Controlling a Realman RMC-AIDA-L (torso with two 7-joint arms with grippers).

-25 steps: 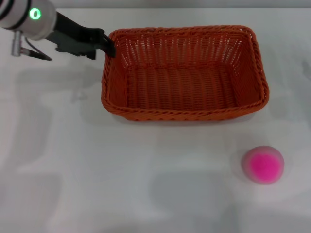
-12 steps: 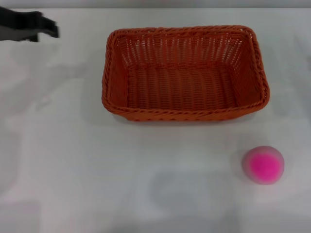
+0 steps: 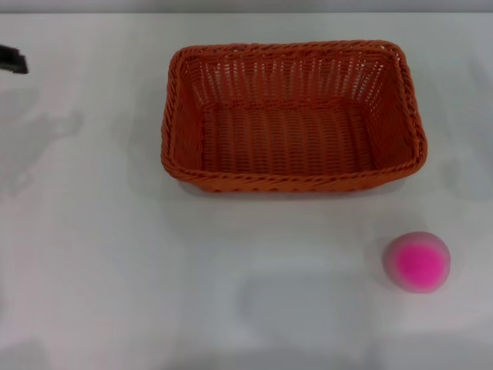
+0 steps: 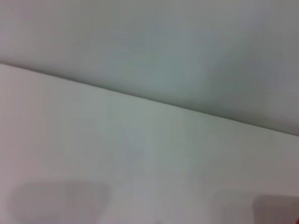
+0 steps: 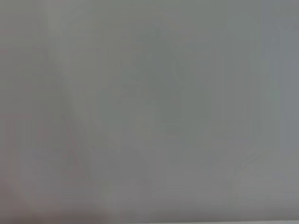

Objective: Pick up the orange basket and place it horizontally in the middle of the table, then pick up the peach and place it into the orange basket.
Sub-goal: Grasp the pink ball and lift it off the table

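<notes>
- Your basket (image 3: pixel 293 116) sits on the table (image 3: pixel 115 270), towards the far middle of it, long side running left to right, opening up.
- Nothing lies inside the basket; you see only its woven floor and slatted walls.
- Your peach (image 3: pixel 417 261) rests on the table nearer the robot than the basket, off the basket's near right corner and clear of the rim, magenta side up.
- Your left gripper (image 3: pixel 13 59) shows only as a dark tip at the left edge of the head view, well apart from the basket and holding nothing that you can see.
- You cannot tell from that tip whether it is open or closed.
- Your left wrist view gives only the bare table (image 4: pixel 93 154) with its far edge running across, the pale background behind it, and a tiny red-orange speck at one corner, too small to identify.
- Your right arm does not appear in the head view, and its wrist view shows only a plain grey surface, so you cannot tell where that arm is.
</notes>
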